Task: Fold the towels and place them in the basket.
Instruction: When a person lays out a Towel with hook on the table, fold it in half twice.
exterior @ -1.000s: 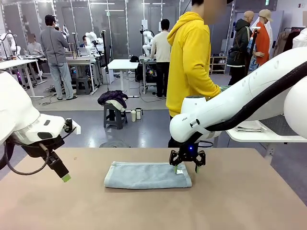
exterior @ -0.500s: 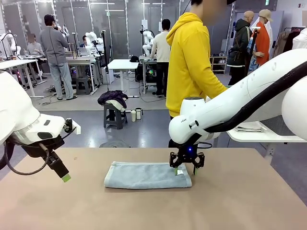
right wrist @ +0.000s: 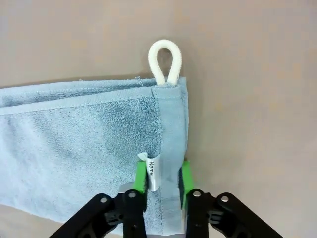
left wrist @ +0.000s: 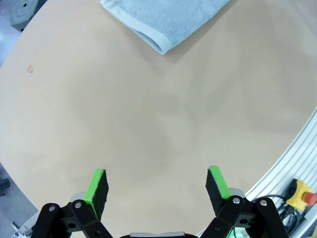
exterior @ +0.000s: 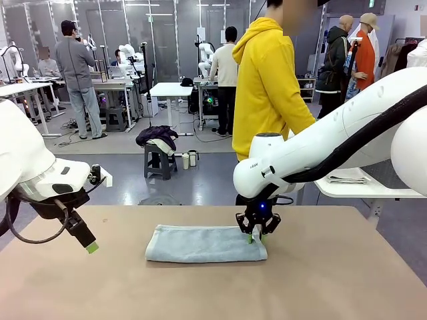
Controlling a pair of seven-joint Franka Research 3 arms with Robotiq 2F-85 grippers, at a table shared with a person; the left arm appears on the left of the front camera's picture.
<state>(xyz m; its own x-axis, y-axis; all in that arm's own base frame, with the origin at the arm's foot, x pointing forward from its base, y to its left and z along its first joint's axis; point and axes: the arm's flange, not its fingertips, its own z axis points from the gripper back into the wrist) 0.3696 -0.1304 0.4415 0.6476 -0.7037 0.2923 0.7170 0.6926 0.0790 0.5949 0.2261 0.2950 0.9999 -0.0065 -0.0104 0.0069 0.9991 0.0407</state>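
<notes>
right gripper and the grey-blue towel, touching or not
Touching. The right wrist view shows the right gripper shut on the towel at its hemmed end, pinching the fabric beside the white tag.

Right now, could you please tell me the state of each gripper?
Left gripper: open, holding nothing.
Right gripper: closed on the end hem of the light grey-blue towel, next to its white tag.

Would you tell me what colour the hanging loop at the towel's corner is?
Off-white loop on the light grey-blue towel; clearest in the right wrist view.
</notes>
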